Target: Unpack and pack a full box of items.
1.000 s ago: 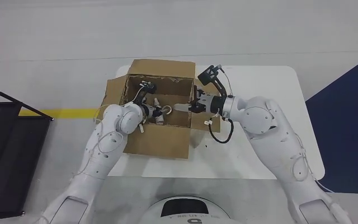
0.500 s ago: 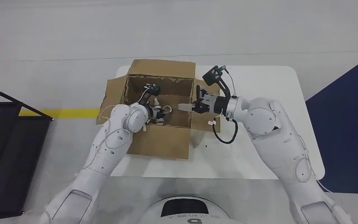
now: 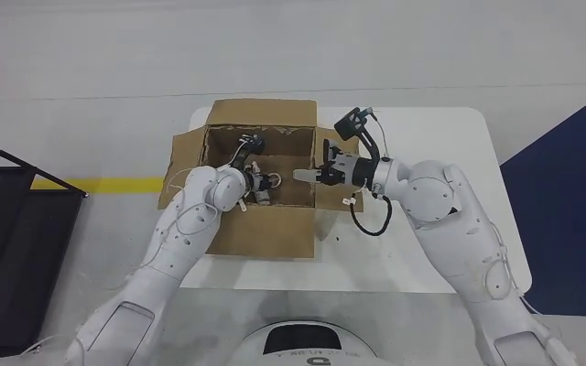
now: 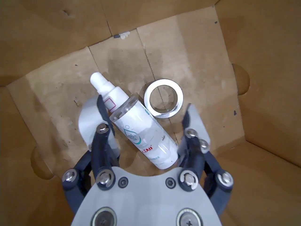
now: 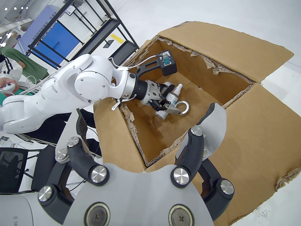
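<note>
An open cardboard box (image 3: 261, 233) stands on the white table. On its floor lie a white spray bottle (image 4: 141, 132) and a silver ring-shaped roll (image 4: 164, 101), side by side. My left gripper (image 4: 144, 104) is down inside the box, open, its fingers on either side of the bottle without closing on it. The right wrist view shows the same: left gripper (image 5: 168, 99) over the bottle (image 5: 174, 95) and the roll (image 5: 184, 106). My right gripper (image 3: 302, 174) hangs open and holds nothing, just inside the box's right wall; its fingers (image 5: 214, 118) frame the box (image 5: 247, 123).
The box's flaps (image 3: 183, 165) are folded outward on all sides. Bare table (image 3: 439, 229) extends to the right of the box. A black rack (image 3: 27, 256) stands on the floor at far left.
My left gripper has pushed a little farther into the box towards the bottle. The right gripper has hardly moved.
</note>
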`<state>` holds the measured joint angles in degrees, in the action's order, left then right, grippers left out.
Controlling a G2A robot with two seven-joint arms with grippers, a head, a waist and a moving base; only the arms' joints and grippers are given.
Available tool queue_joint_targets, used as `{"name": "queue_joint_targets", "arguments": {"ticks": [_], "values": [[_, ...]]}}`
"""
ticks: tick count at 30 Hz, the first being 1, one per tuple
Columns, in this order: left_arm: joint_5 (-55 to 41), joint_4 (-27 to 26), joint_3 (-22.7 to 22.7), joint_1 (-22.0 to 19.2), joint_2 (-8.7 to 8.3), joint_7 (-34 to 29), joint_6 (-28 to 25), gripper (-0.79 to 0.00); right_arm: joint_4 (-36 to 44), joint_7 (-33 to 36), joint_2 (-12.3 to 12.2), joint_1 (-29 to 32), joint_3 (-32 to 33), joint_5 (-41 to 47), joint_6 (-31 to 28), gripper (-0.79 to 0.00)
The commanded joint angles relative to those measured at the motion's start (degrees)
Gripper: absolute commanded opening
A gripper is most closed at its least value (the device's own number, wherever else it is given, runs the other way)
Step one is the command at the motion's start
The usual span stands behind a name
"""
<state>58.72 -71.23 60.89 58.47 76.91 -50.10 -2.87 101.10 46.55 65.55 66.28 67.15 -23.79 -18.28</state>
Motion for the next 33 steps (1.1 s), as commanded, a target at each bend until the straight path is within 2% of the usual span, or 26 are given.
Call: {"name": "queue_joint_targets", "arguments": {"ticks": [1,9,15,16,17,18,19,27,33], "values": [[-0.1,-0.4,0.4,0.0,-0.10,0.3,-0.1,-0.785,0.0,0.0,0.0,0.0,0.0,0.0,0.0,0.000],[0.2,-6.4,4.1,2.0,-1.21,1.2,-1.5,-0.785,0.0,0.0,0.0,0.0,0.0,0.0,0.0,0.000],[5.2,-11.9,6.3,5.2,-2.25,2.9,-1.5,-0.785,0.0,0.0,0.0,0.0,0.0,0.0,0.0,0.000],[5.3,-12.2,6.4,5.6,-2.30,2.7,-1.4,-0.736,0.0,0.0,0.0,0.0,0.0,0.0,0.0,0.000],[5.4,-12.1,6.2,5.8,-2.30,2.4,-1.2,-0.526,0.0,0.0,0.0,0.0,0.0,0.0,0.0,0.000],[4.8,-11.6,6.0,5.9,-2.23,2.1,-0.8,-0.215,0.0,0.0,0.0,0.0,0.0,0.0,0.0,0.000],[4.0,-11.0,5.8,5.8,-2.11,1.8,-0.3,0.000,0.0,0.0,0.0,0.0,0.0,0.0,0.0,0.000],[-7.0,-1.6,4.0,1.3,-0.23,2.1,7.8,0.000,0.0,0.0,0.0,0.0,0.0,0.0,0.0,0.000],[-2.5,-1.7,1.5,0.4,0.21,5.5,11.1,0.000,0.0,0.0,0.0,0.0,0.0,0.0,0.0,0.000]]}}
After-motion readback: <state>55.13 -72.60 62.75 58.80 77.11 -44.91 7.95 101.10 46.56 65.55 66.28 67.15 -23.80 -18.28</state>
